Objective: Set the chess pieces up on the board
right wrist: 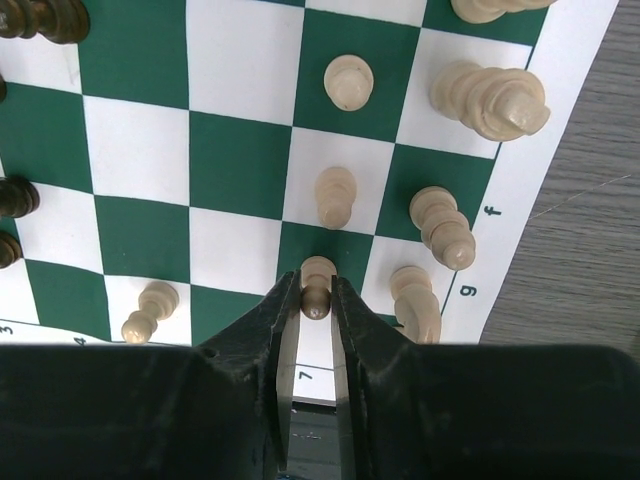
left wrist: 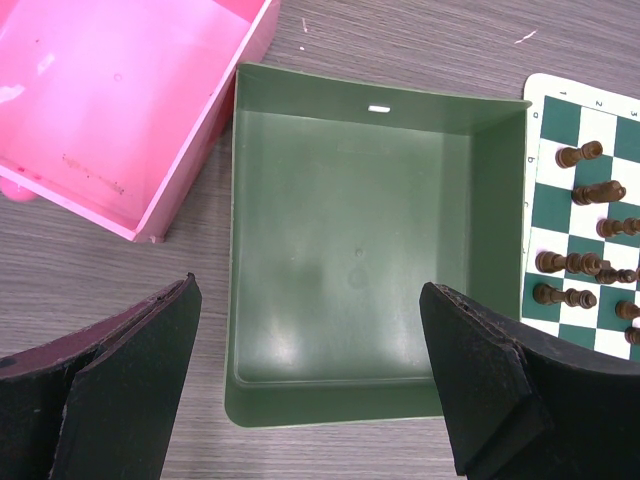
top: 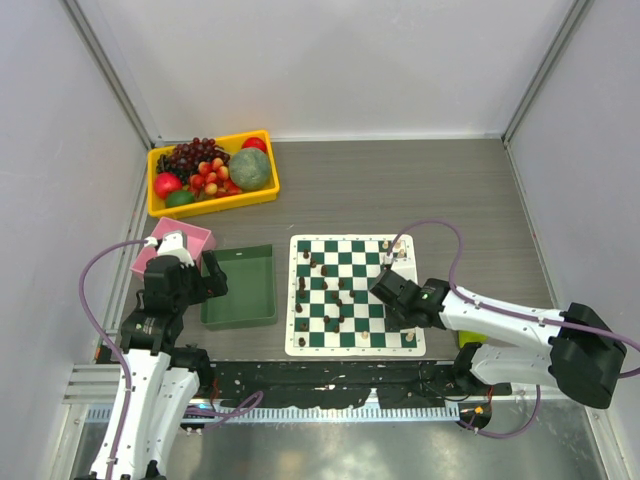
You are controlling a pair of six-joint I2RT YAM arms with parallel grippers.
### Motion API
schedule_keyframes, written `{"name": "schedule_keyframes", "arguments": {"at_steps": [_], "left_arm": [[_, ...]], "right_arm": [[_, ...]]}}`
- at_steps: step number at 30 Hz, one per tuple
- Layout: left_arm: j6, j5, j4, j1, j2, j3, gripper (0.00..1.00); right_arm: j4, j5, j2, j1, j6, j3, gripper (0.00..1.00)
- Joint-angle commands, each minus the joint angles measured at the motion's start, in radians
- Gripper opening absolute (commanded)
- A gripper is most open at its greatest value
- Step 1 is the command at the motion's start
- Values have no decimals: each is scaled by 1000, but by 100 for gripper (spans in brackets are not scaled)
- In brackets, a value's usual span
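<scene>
Cream pawn (right wrist: 318, 268) is held upright in nearly shut right hand (right wrist: 317, 292), low over board (right wrist: 235, 160) right edge; pawn row (right wrist: 335, 195) is seen at 12 o'clock. Left hand (left wrist: 310, 300) is spread wide, empty, well apart.

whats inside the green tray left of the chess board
Nothing: the green tray shows a bare floor and walls in the left wrist view. A finger of the left gripper covers one near corner, leaving it unseen.
</scene>
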Motion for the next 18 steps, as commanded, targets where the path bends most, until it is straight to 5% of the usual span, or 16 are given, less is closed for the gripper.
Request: {"name": "schedule_keyframes", "arguments": {"at_steps": [1,18], "left_arm": [[-2,12,34,3,-2,29,99],[-2,8,32,3,-13,30,99]], "right_arm": [[4,27,-1,3,1,24,26],[-66,-56,-182,3,-25,103,44]]}}
